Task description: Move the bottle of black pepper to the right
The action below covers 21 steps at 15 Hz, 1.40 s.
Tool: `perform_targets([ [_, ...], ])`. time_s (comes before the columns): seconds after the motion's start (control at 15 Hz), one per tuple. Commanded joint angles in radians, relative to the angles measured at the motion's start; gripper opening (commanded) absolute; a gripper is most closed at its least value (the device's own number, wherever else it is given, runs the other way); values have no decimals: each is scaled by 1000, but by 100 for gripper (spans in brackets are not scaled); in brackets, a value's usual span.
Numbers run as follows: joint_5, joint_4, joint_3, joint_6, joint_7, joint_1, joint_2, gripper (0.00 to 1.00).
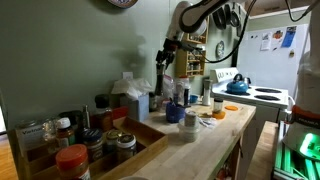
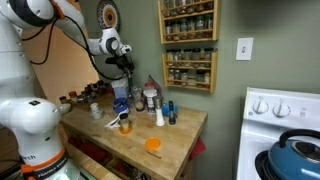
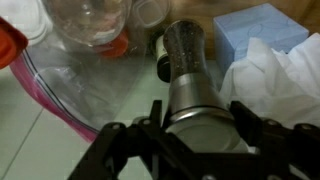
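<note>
The black pepper bottle (image 3: 195,70) has a dark glass body and a silver metal top. In the wrist view it stands between my gripper's (image 3: 196,112) two black fingers, which press against the silver top on both sides. In both exterior views my gripper (image 1: 165,62) (image 2: 124,68) hangs above the cluster of bottles at the back of the wooden counter (image 1: 205,140). The bottle itself shows as a small dark shape there.
A clear plastic bag with a pink zip (image 3: 60,90), a clear container (image 3: 90,20), a blue box (image 3: 265,25) and white paper (image 3: 285,80) surround the bottle. A wooden tray of jars (image 1: 95,140), a spice rack (image 2: 188,45), an orange lid (image 2: 152,145) and a stove with a blue kettle (image 1: 237,87) are nearby.
</note>
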<state>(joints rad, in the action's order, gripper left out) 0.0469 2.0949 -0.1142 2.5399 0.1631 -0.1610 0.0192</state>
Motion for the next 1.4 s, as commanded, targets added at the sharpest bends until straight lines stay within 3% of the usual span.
perform_targets([
  [0.0,-42,125,4,-60,-148,22,-212,45],
  [0.2,-53,185,25,-142,-241,24,-342,45],
  [0.6,-18,242,63,-261,-274,47,-502,45],
  [0.73,73,264,39,-267,-211,103,-506,45],
  [1.0,147,329,51,-287,-158,164,-495,45],
  [1.27,101,402,97,-303,-175,177,-511,45],
  [1.33,122,369,83,-287,-176,177,-474,45],
])
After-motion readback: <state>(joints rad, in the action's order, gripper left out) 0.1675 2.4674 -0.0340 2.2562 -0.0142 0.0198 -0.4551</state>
